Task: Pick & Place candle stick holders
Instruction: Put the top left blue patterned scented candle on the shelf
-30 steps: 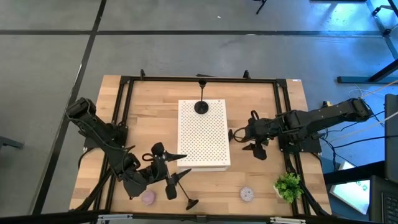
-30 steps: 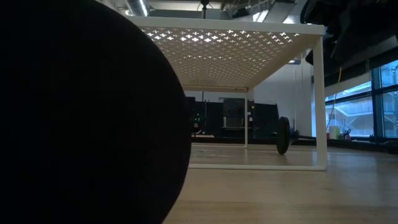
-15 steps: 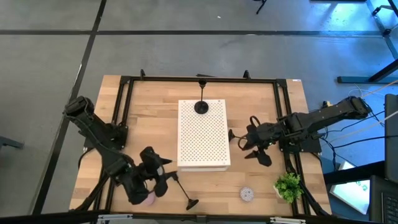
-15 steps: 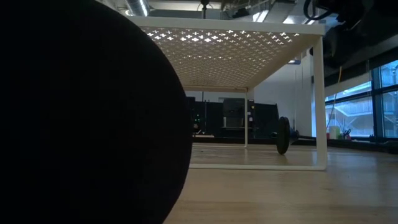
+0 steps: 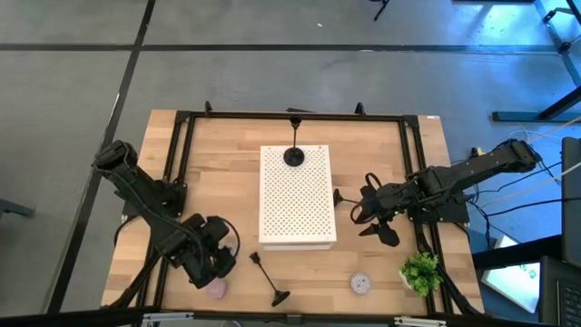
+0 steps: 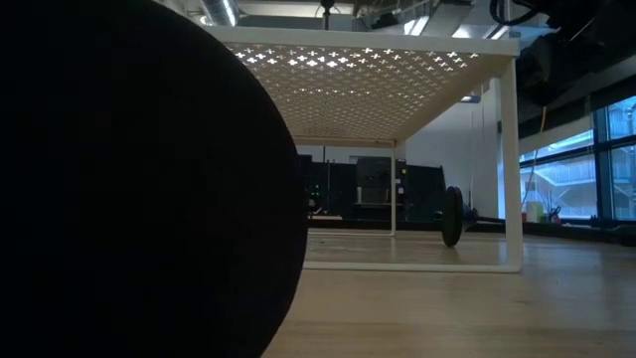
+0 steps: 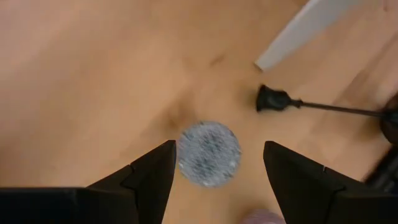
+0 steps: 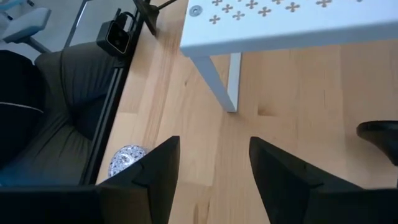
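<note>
Seen from above, the left gripper (image 5: 221, 257) hovered with fingers parted and empty over a grey puck (image 7: 208, 153), which its arm hid in that overhead view. A black holder (image 5: 269, 282) lay tipped just beside it. Another holder (image 5: 294, 155) stood on the white board (image 5: 297, 204). The right gripper (image 5: 359, 211), parted and empty, waited beside the board. A dark blur (image 6: 139, 179) blocked half the low view.

Even bright overhead light, soft shadows

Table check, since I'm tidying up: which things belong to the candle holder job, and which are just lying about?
Job:
black holder on the board
fallen black holder
grey puck
pink puck
lavender puck
white perforated board

Lying about:
green plant
</note>
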Available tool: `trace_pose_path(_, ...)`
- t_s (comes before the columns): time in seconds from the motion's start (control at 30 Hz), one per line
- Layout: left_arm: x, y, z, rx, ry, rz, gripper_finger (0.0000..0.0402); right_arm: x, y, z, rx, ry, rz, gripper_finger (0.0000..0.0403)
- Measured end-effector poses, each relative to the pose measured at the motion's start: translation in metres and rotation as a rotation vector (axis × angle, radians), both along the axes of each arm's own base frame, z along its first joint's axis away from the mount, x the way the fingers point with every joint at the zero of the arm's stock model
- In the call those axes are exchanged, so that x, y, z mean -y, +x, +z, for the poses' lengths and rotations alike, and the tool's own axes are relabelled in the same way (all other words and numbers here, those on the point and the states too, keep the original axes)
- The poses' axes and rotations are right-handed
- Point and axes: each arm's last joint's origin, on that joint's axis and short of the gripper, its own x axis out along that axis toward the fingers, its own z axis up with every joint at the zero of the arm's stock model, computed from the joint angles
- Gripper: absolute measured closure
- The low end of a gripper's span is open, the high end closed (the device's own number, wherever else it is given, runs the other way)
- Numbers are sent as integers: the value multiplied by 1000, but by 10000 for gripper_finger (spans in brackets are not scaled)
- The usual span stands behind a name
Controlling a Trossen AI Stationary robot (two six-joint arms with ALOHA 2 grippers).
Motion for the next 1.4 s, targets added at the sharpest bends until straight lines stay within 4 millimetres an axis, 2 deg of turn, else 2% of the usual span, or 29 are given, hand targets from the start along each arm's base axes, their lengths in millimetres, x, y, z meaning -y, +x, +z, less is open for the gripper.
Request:
trace_pose_path(0.2, 13, 11, -16, -13, -60, 13, 162, -1, 0, 1, 8, 2, 3, 208)
trace_pose_path(0.47, 22, 22, -54, -191, -43, 24, 162, -2, 3, 4, 49, 16, 2, 208)
trace_pose_path(0.57, 24, 24, -61, -212, -26, 6, 161, -2, 4, 5, 67, 22, 1, 208)
trace_pose_path(1.03, 21, 32, -63, -190, 1, -37, 161, -2, 5, 6, 84, 23, 6, 208)
trace_pose_path(1.23, 22, 31, -64, -236, -1, -121, 162, -2, 5, 6, 84, 23, 6, 208)
trace_pose_path(1.4, 18, 33, -64, -262, -27, -107, 160, -2, 5, 6, 84, 19, 3, 208)
